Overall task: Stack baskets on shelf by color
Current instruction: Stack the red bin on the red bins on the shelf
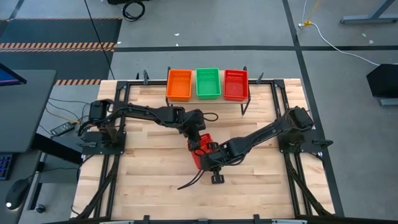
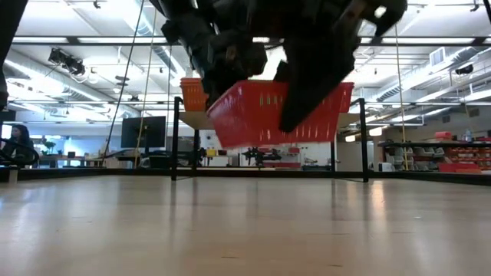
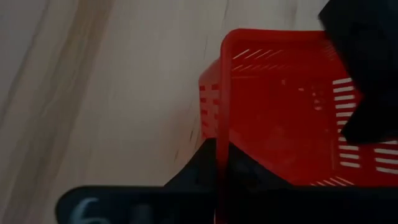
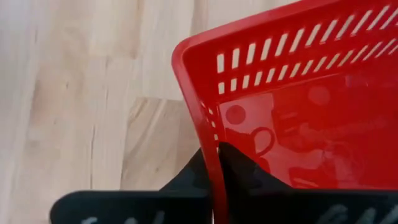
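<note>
A red basket (image 1: 203, 149) hangs in the air over the middle of the table, held by both grippers; the low view shows the red basket (image 2: 268, 111) tilted and clear of the tabletop. My left gripper (image 1: 198, 138) is at the basket's far-left end and my right gripper (image 1: 209, 157) at its near-right end, both shut on its wall. The shelf (image 2: 196, 119) stands at the far edge. On it sit an orange basket (image 1: 179, 84), a green basket (image 1: 208, 83) and another red basket (image 1: 236, 84), side by side. My left gripper (image 3: 222, 149) pinches the basket's side wall just below the rim (image 3: 222, 118), one finger (image 3: 249, 171) inside the basket and the other outside. The basket is lifted clear of the table and tilted. My right gripper (image 4: 214, 155) pinches the basket's wall near a corner (image 4: 208, 134), one finger (image 4: 245, 168) inside and the other finger outside. It comes from the table's right side. The basket hangs clear above the tabletop.
The wood-plank tabletop (image 1: 155, 174) lies open near and to either side of the arms. Black frame rails (image 1: 115, 155) run along the left and right edges. The shelf's thin black legs (image 2: 364, 138) stand at the far side.
</note>
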Controlling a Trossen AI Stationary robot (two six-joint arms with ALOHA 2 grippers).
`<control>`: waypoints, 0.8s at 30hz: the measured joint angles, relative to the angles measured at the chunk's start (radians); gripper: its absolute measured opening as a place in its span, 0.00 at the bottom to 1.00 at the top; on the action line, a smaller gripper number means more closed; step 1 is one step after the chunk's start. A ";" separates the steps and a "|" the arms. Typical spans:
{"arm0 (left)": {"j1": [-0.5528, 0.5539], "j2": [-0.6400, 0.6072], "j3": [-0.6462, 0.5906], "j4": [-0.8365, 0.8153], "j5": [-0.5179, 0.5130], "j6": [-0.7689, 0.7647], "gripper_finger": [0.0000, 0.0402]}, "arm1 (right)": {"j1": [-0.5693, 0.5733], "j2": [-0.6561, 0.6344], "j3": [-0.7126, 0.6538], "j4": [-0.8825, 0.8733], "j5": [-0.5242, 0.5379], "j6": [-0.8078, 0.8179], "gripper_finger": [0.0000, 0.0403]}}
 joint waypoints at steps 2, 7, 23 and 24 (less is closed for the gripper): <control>-0.003 -0.013 0.004 -0.001 0.001 -0.001 0.03 | 0.000 -0.028 -0.001 -0.011 0.005 0.000 0.02; -0.001 -0.061 0.068 -0.020 -0.008 0.008 0.12 | 0.000 -0.088 -0.002 -0.034 -0.001 0.005 0.01; 0.012 -0.116 0.535 -0.311 -0.114 0.085 0.41 | 0.000 -0.368 -0.005 -0.247 0.070 0.138 0.00; 0.012 -0.116 0.554 -0.319 -0.119 0.081 0.41 | 0.000 -0.408 -0.004 -0.266 0.106 0.140 0.00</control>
